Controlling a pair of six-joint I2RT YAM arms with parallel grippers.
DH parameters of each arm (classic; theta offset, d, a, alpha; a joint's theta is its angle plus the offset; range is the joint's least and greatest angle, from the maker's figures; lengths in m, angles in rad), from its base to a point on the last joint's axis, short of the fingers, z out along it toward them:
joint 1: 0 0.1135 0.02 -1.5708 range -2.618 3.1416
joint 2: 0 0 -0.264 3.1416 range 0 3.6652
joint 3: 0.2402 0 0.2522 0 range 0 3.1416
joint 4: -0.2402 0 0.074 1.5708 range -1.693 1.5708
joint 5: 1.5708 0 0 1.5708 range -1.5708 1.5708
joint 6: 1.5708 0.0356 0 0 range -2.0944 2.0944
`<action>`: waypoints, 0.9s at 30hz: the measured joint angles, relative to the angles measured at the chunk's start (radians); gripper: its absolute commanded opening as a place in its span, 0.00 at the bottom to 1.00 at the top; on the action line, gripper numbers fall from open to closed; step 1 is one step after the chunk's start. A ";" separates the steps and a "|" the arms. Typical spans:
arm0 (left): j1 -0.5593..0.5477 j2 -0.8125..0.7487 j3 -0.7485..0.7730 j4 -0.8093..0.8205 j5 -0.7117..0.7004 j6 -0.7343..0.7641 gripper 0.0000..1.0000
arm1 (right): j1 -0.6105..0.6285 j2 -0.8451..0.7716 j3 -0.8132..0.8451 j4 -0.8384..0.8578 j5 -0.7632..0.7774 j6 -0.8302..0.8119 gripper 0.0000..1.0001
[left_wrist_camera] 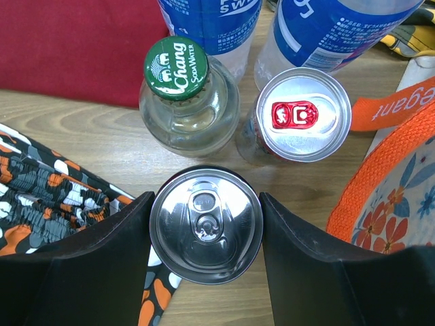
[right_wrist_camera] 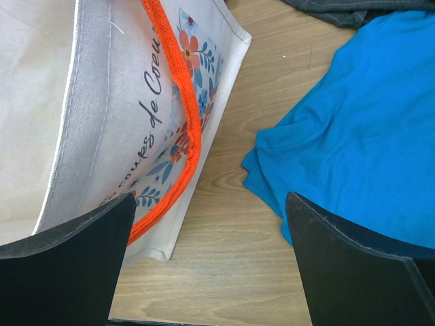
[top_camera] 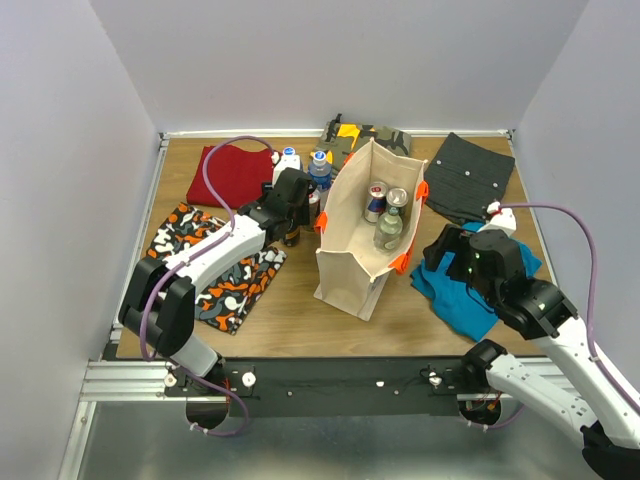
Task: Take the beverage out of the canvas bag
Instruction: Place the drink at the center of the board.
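The beige canvas bag [top_camera: 345, 260] with orange handles stands upright mid-table, mouth open; two cans [top_camera: 377, 200] and a glass bottle [top_camera: 388, 230] show inside it. Left of the bag, my left gripper [top_camera: 295, 215] is shut on a silver-topped beverage can [left_wrist_camera: 206, 224], with both fingers pressed against its sides. This can sits beside a Chang soda bottle [left_wrist_camera: 178, 71] and a red-tab can [left_wrist_camera: 302, 112]. My right gripper [right_wrist_camera: 207, 258] hangs open over bare wood, between the bag's side [right_wrist_camera: 102, 102] and a blue cloth [right_wrist_camera: 353, 115], holding nothing.
Two blue-labelled plastic bottles [left_wrist_camera: 211, 20] stand just behind the group of drinks. Folded clothes lie around: red [top_camera: 235, 170], orange-patterned [top_camera: 215, 270], dark grey [top_camera: 470, 175], blue [top_camera: 470, 290], and a camouflage piece [top_camera: 365, 133] at the back. White walls enclose the table.
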State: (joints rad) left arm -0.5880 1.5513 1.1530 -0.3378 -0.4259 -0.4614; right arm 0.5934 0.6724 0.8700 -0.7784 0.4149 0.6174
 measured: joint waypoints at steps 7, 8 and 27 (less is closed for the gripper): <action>0.000 0.002 -0.005 0.000 0.000 -0.015 0.23 | 0.000 -0.018 -0.007 0.001 0.000 0.003 1.00; 0.001 0.004 -0.006 0.000 0.000 -0.017 0.25 | 0.000 -0.019 -0.007 0.001 0.000 0.003 1.00; 0.006 0.013 -0.006 0.014 0.000 -0.031 0.66 | 0.000 -0.019 -0.015 0.008 0.000 0.003 1.00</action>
State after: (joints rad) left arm -0.5816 1.5639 1.1473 -0.3233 -0.4259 -0.4919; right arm 0.5934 0.6533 0.8551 -0.7704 0.4145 0.6209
